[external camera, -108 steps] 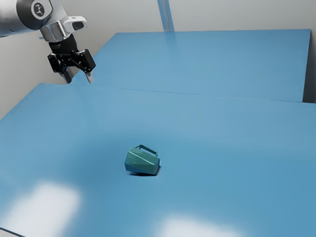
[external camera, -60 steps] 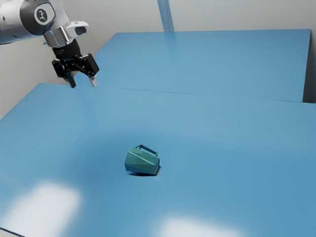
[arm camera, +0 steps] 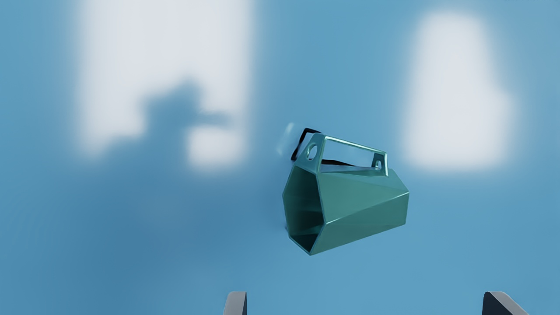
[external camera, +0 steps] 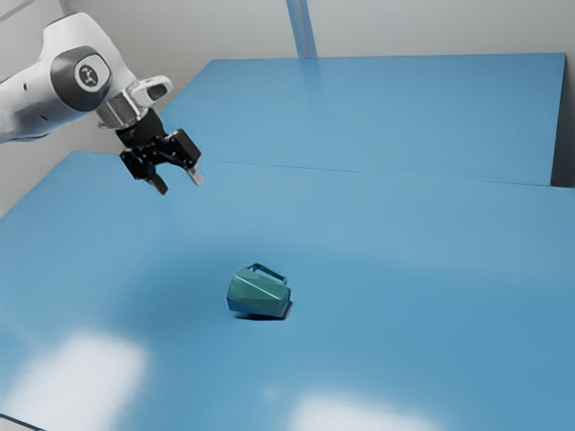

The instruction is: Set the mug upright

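Note:
High over the table, toward the exterior view's upper left, my black gripper (external camera: 180,183) stands open and tilted, well apart from the mug. The faceted teal mug (external camera: 259,293) lies on its side on the blue surface, lower down and farther to the exterior view's right, its handle on the upper side. In the wrist view the mug (arm camera: 363,201) shows its dark hollow mouth and its angular handle with a long opening. My gripper (arm camera: 365,304) has its two fingertips wide apart there, with nothing held between them.
The mug lies on a broad blue table (external camera: 404,269) with bright reflections and a shadow on it. Behind it in the exterior view stands another blue panel (external camera: 386,112), against a pale wall (external camera: 431,27).
My gripper has moved toward the exterior view's right and downward, closer to the mug, and its tilt has increased. The mug has stayed where it was.

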`<action>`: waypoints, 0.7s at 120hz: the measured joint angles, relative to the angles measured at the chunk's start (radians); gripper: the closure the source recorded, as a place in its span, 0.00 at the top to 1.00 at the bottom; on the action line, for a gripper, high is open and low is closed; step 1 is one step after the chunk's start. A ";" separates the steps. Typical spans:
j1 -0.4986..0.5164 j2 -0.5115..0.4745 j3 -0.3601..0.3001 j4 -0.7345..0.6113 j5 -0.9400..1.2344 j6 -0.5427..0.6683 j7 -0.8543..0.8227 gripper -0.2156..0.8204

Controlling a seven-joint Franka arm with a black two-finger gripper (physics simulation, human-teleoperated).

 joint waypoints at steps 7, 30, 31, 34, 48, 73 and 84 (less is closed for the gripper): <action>0.001 -0.001 0.007 -0.030 -0.030 0.024 0.017 0.77; 0.024 -0.002 0.020 -0.130 -0.119 0.103 0.076 0.77; 0.025 -0.002 0.020 -0.133 -0.123 0.106 0.079 0.77; 0.028 -0.002 0.020 -0.142 -0.134 0.115 0.087 0.77; 0.036 -0.001 0.023 -0.198 -0.199 0.160 0.130 0.77; 0.017 0.000 0.037 -0.301 -0.350 0.237 0.233 0.77; 0.008 0.002 0.047 -0.345 -0.421 0.261 0.289 0.77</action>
